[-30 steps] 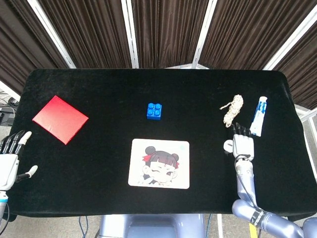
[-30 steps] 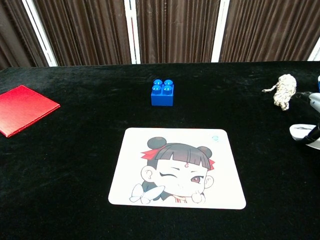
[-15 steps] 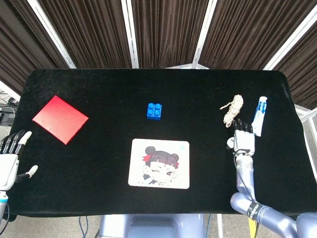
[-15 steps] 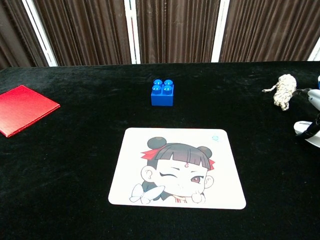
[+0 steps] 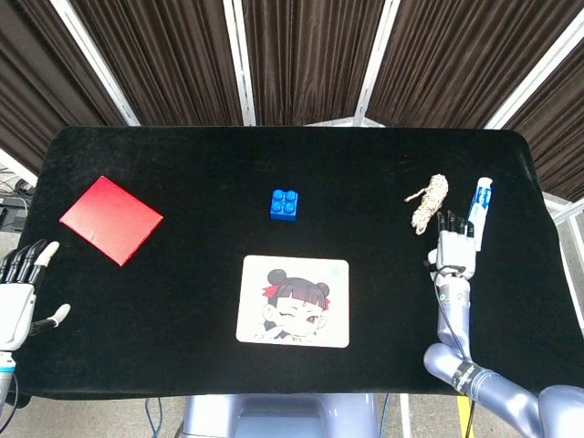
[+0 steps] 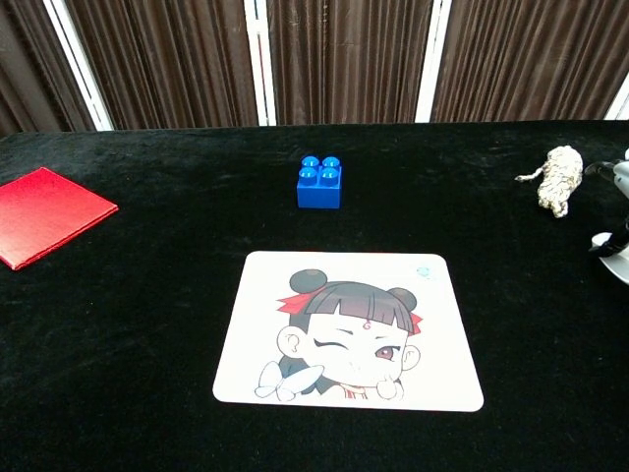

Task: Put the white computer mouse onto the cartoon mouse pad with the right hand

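Right hand (image 5: 453, 251) lies over white computer mouse (image 6: 601, 239) at surface's right side, well apart from cartoon mouse pad (image 5: 293, 301); can't tell if it grasps. Mouse mostly hidden. Left hand (image 5: 18, 297) released, fingers spread, at left edge.

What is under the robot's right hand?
Nothing shows: the right hand covers that patch of black table. A blue-and-white tube lies just beside its fingers; no mouse is visible.
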You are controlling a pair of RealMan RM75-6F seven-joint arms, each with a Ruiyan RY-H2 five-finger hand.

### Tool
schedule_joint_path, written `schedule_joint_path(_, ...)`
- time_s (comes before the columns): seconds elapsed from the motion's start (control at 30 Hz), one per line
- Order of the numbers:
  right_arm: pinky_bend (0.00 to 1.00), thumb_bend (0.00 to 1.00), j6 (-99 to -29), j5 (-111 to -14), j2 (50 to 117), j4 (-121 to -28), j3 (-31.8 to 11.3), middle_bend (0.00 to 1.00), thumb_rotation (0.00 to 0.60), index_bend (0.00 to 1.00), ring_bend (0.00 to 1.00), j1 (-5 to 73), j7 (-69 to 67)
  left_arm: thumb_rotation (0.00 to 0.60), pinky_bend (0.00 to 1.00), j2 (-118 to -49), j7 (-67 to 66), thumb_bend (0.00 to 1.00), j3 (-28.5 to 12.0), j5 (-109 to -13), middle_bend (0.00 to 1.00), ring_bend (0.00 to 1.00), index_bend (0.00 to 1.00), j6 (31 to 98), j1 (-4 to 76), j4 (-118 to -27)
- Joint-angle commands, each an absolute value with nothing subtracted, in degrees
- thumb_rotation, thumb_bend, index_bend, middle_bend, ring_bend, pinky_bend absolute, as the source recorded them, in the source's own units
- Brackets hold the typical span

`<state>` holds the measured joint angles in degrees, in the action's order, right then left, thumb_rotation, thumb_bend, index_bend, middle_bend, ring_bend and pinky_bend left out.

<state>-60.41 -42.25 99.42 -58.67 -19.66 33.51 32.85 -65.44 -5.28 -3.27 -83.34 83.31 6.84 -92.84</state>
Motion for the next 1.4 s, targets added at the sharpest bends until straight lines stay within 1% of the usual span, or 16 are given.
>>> schedule_joint_path(0.03, 0.0, 0.18, -60.3, -41.8, 99.4, -58.0, -19.9, 0.0, 0.6, 0.04, 0.0, 33.7, 33.2, 0.6, 0.0, -65.4, -5.3, 0.23, -3.3, -83.3, 0.0, 0.0, 0.0, 83.3, 6.8, -92.8)
schedule_joint_path(0.73, 0.0, 0.18, -57.2, -37.8, 99.9, -51.5, -21.5, 0.0, 0.6, 0.04, 0.0, 35.1, 35.5, 0.6, 0.0, -65.7, -6.4, 0.23, -3.0, -84.1, 0.0, 0.0, 0.0, 83.6, 6.9, -93.3)
schedule_joint_path(1.4, 0.0, 0.18, -55.1, -34.8, 99.1, -47.6, -22.9, 0.0, 0.6, 0.04, 0.0, 35.2, 36.8, 0.6, 0.0, -65.6, -6.2, 0.23, -2.9, -84.2, 0.0, 0.0, 0.0, 83.6, 6.9, -93.2)
